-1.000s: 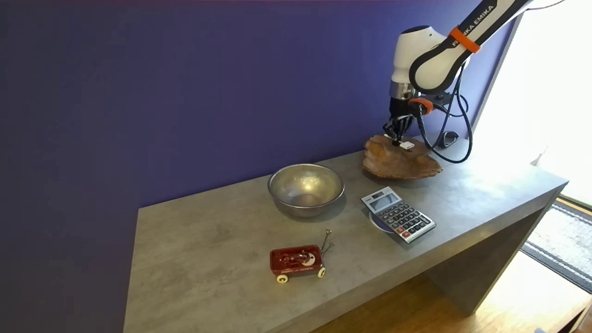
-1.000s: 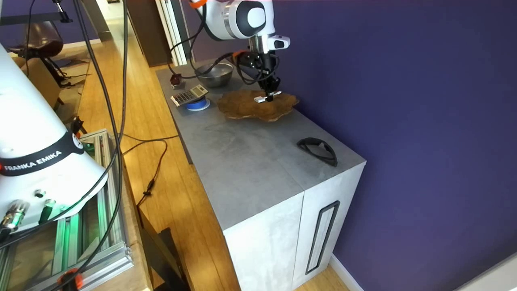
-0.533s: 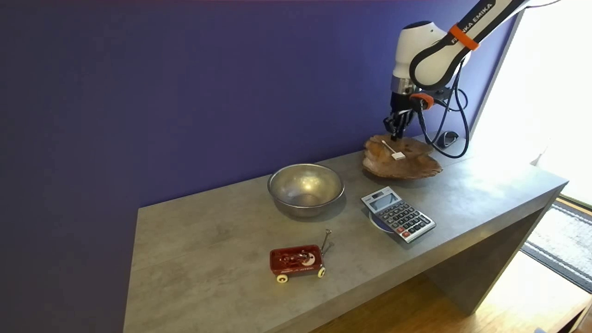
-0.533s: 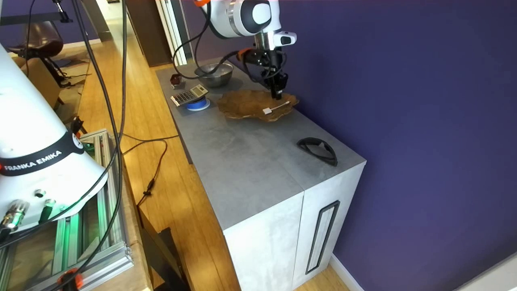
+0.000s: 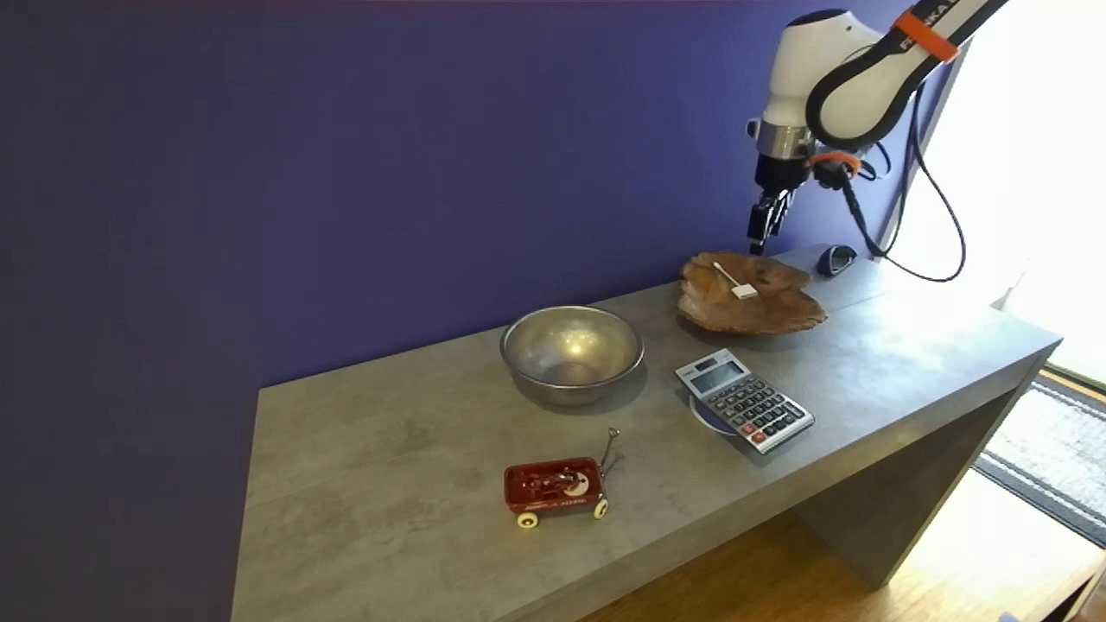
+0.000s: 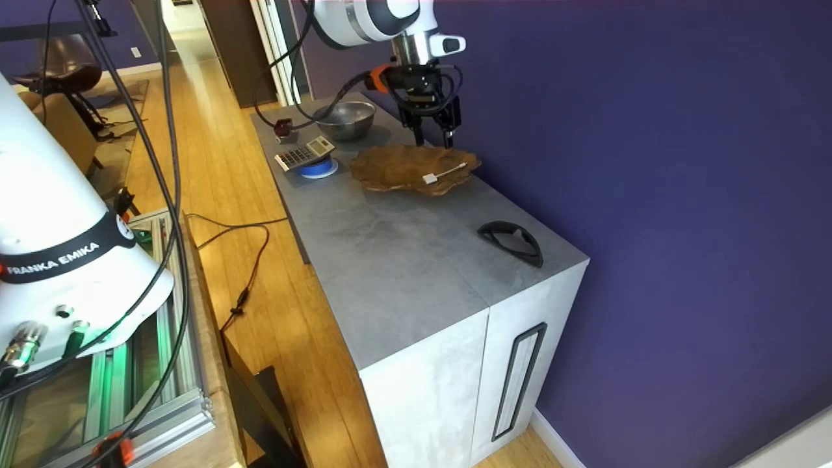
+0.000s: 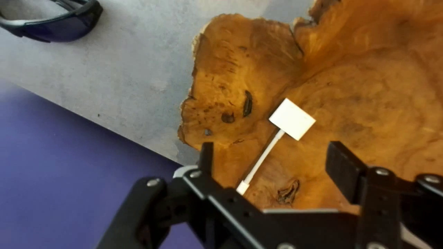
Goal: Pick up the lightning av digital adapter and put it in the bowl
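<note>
Two fingers of the gripper (image 7: pixel 271 166) stand wide apart, above the wooden bowl (image 7: pixel 373 97) and near the purple wall (image 5: pixel 389 173); the white lightning av digital adapter (image 7: pixel 292 119) lies inside this bowl, with its cable (image 7: pixel 263 157) directed toward the wall; in both exterior views, the calculator (image 5: pixel 745 400) rests tilted on a round blue item (image 6: pixel 318 169), near the silver bowl (image 5: pixel 572 345); in an exterior view, a small red wagon (image 5: pixel 553 487) stands on the grey table (image 5: pixel 371 458); dark glasses (image 7: pixel 62 27) lie on the same table also.
</note>
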Robot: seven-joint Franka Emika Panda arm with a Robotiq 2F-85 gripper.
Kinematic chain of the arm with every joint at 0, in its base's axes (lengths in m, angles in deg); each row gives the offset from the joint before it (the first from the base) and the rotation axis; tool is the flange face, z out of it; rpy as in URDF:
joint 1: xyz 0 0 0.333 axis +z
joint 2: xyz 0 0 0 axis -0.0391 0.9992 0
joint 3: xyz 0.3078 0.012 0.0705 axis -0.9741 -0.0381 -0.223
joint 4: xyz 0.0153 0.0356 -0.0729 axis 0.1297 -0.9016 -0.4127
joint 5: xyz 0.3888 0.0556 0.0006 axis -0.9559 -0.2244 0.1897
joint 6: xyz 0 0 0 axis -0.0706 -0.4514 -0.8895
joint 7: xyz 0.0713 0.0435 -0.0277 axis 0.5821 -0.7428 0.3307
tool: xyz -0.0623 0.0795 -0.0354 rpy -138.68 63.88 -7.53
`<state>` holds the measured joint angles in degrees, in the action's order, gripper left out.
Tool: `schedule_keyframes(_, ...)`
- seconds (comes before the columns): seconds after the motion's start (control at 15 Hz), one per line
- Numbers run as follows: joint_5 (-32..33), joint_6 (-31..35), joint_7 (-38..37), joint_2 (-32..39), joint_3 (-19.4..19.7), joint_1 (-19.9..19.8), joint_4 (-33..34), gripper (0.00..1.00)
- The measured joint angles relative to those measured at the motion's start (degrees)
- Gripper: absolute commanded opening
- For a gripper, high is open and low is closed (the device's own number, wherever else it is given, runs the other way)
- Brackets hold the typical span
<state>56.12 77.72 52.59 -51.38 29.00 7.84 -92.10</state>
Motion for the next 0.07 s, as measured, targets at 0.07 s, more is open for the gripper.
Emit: schedule_keyframes(0.07,0.0,2.4,3.3,-2.4,-0.6,-1.4,-2.9,0.96)
